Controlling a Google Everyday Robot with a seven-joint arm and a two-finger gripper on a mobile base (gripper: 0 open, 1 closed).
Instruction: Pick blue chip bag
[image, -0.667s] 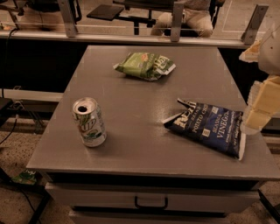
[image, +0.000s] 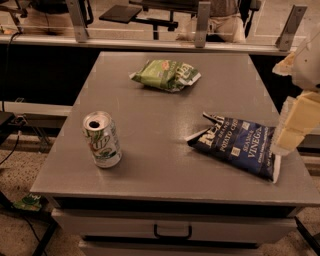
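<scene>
The blue chip bag (image: 236, 145), crinkled dark navy with white "VINEGAR" lettering, lies flat on the right side of the grey table (image: 150, 130). My gripper (image: 296, 120), cream-coloured and blurred, hangs at the right edge of the view, just beyond the bag's right end and overlapping its far corner. It holds nothing that I can see.
A green chip bag (image: 166, 74) lies at the table's far middle. A green-and-white soda can (image: 102, 139) stands upright at the front left. A drawer with a handle (image: 172, 231) is below the table front. A railing and chairs stand behind the table.
</scene>
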